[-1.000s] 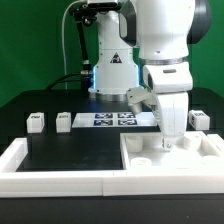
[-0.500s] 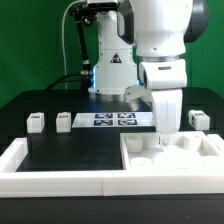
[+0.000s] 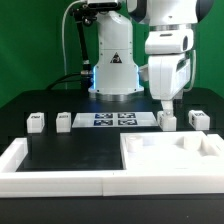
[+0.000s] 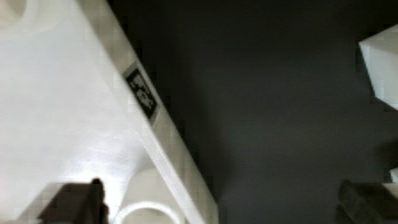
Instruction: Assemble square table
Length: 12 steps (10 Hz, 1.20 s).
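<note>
place: robotics lab | cues: green backdrop (image 3: 30,40), marker board (image 3: 113,119), black table (image 3: 70,150)

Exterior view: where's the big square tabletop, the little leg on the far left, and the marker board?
Square tabletop (image 3: 185,158): exterior view, its bare inner floor.
Leftmost leg (image 3: 37,122): exterior view, its front face.
Marker board (image 3: 117,120): exterior view, its tagged middle.

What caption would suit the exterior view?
Open gripper hangs above the far edge of the square tabletop, near a loose white leg.

Warning triangle (image 3: 116,58) on arm's base (image 3: 112,82); no legible text.
</note>
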### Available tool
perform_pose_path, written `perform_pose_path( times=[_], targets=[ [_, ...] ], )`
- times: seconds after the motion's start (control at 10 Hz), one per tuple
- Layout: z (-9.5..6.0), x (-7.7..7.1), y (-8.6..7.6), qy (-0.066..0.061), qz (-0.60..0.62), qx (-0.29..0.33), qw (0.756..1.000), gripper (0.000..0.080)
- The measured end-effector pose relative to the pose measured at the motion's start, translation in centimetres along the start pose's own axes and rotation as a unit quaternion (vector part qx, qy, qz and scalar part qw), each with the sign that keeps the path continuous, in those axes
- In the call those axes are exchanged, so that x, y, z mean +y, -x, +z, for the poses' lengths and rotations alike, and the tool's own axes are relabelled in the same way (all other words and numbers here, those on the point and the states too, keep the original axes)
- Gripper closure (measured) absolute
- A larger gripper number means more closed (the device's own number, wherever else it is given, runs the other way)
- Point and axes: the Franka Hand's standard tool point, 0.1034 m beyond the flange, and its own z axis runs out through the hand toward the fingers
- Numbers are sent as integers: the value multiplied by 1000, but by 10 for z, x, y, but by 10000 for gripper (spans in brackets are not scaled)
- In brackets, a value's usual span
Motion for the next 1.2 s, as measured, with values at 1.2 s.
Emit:
perform_pose_path(
  times=[1.2],
  targets=[
    [14,-61,-42,-29,532,12,846,150]
  ],
)
